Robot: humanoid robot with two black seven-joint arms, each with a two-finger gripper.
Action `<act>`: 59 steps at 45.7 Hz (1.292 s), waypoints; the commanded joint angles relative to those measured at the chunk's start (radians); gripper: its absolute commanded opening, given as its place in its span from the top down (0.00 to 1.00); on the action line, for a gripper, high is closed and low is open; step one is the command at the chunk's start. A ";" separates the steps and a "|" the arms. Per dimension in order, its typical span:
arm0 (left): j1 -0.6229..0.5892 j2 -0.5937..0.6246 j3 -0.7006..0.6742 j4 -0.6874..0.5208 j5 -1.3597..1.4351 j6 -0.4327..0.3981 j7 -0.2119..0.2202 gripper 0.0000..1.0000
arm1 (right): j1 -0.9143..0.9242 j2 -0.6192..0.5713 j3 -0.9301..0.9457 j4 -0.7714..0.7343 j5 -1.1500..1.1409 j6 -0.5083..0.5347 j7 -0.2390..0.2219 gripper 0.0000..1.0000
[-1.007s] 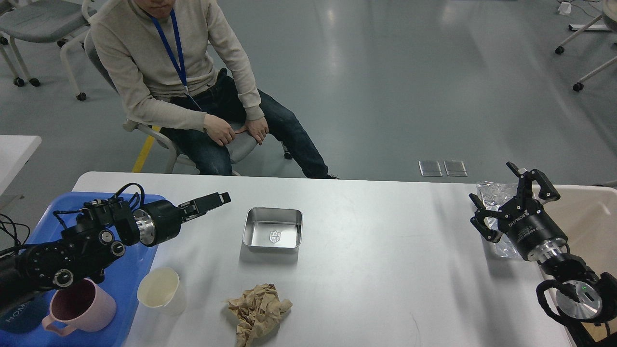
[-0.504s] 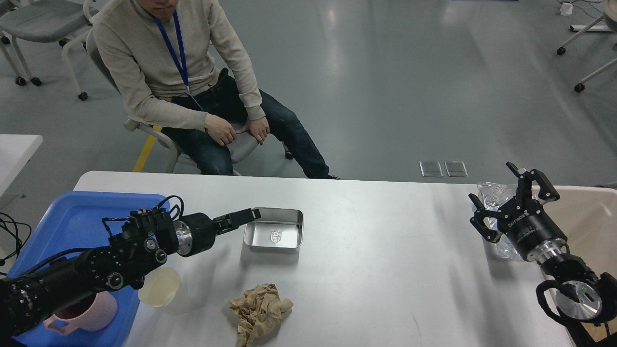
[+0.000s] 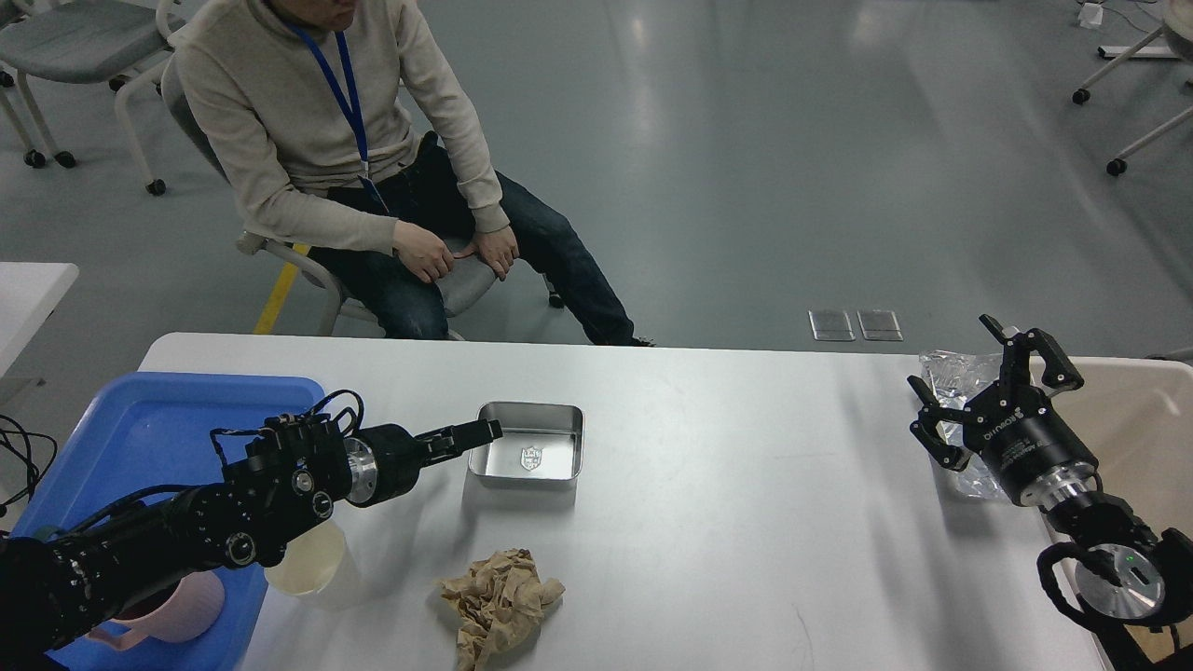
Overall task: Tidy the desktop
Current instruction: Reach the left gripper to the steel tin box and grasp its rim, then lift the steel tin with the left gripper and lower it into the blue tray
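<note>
Our left gripper (image 3: 477, 432) has swung out from over the blue tray (image 3: 140, 419) and now sits at the left wall of the metal tin (image 3: 527, 446), lower and a touch nearer than half a second ago. From this side its fingers overlap into one dark bar, so we cannot tell how wide the claw stands or whether it has the tin's rim; it looks to be touching or just beside that wall. We judge we are starting on the tin as the next thing to clear.

Our right gripper (image 3: 988, 391) has not moved: its fingers are spread wide and hold nothing, hovering over the crumpled clear wrapper (image 3: 951, 373) beside the beige bin (image 3: 1146, 419) at the right edge.

The desktop (image 3: 746, 485) fills the near half of the view, white and wide, its far edge running just beyond the tin and a seated person (image 3: 345, 149) past it. Still on it are the tin at centre-left, a crumpled brown paper (image 3: 500, 601) near us, and a cream cup (image 3: 312, 559) just right of the tray. A pink mug (image 3: 168, 606) already sits in the tray, partly hidden under our left arm.

Between the tin and the wrapper the surface is bare, giving room to slide or lift rightward. Leftward, the cup lies beneath our forearm and could be knocked on the way back to the tray.
</note>
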 commanded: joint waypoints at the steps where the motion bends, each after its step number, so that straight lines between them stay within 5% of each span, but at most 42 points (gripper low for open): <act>1: 0.001 -0.032 0.006 0.063 0.002 0.000 -0.002 0.33 | 0.001 0.001 0.000 0.001 0.000 0.000 0.000 0.00; 35: 0.004 -0.074 0.064 0.116 -0.005 -0.019 -0.015 0.68 | 0.001 0.000 0.003 0.000 0.000 0.000 0.000 0.00; 45: 0.002 -0.077 0.077 0.144 -0.002 -0.029 -0.020 0.91 | 0.002 0.000 0.003 -0.002 0.000 -0.002 0.000 0.00; 53: 0.001 -0.094 0.110 0.164 -0.005 -0.031 -0.089 0.99 | 0.001 0.000 0.003 -0.002 0.000 -0.002 0.000 0.00; 59: 0.001 -0.094 0.112 0.179 -0.005 -0.031 -0.101 1.00 | 0.001 0.000 0.003 -0.002 0.000 -0.002 0.000 0.00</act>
